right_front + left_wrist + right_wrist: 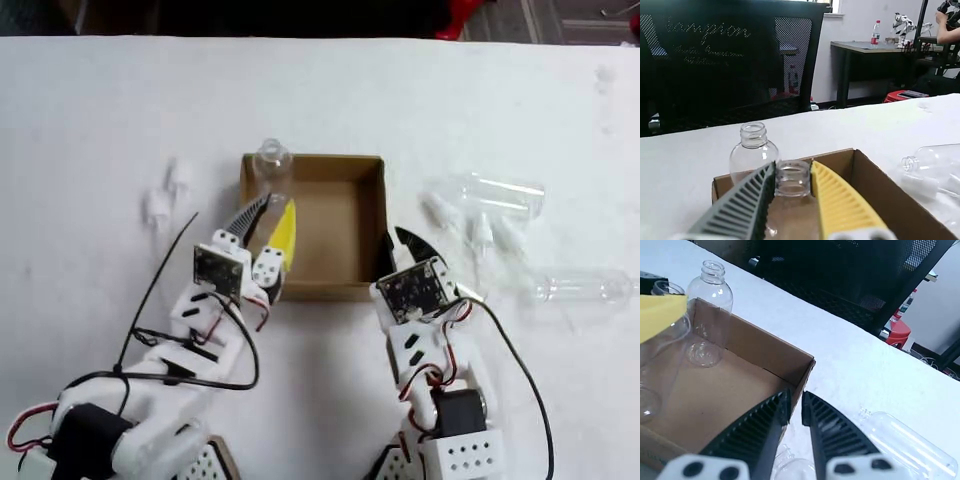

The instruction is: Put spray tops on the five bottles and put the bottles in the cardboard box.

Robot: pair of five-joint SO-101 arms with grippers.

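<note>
My left gripper (pixel 275 212), with one grey and one yellow finger, is shut on the neck of a clear bottle (pixel 791 182) that stands upright inside the cardboard box (pixel 345 290) by its left wall. That bottle (pixel 660 335) has no spray top. A second open-necked bottle (pixel 272 160) stands at the box's far left corner, apparently inside it (pixel 710 290). My right gripper (pixel 400 245) hangs over the box's near right corner. Its black fingers (pixel 770 415) are nearly together with nothing between them.
Two clear bottles (pixel 495 192) (pixel 585 290) lie on the white table right of the box, with white spray tops (pixel 480 235) among them. More white spray tops (pixel 165 195) lie left of the box. A black chair stands beyond the far table edge.
</note>
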